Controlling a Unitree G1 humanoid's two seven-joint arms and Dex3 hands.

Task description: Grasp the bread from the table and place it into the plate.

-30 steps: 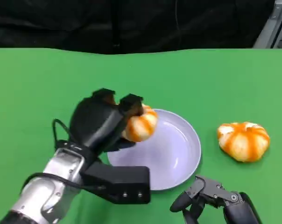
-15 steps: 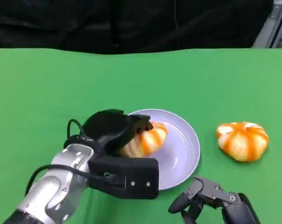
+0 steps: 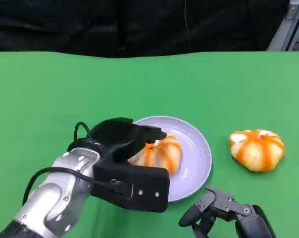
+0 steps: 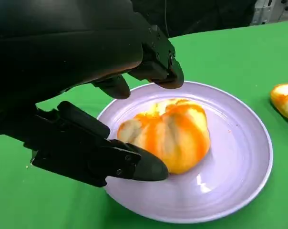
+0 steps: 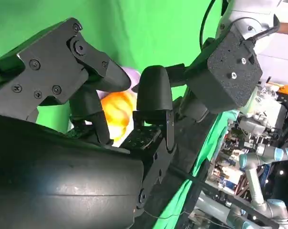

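Green table (image 3: 50, 89), unlabelled bread (image 3: 159, 153), plate (image 3: 201, 148)

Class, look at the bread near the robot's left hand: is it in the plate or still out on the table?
In the plate. The bread rests on the purple plate, inside its rim; the left hand has its fingers spread around it.

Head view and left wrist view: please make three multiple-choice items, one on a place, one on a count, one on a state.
1. Where is the bread nearest the left hand?
A. In the plate
B. On the green table
C. Under the right hand

2. How many breads are there?
A. One
B. Two
C. Three

3. How are the left hand's fingers?
A. Closed tight on the bread
B. Apart around the bread
C. Flat on the table

Answers:
1 A: the bread rests on the plate.
2 B: the second bread lies on the table.
3 B: the wrist view shows gaps between the fingers and the bread.
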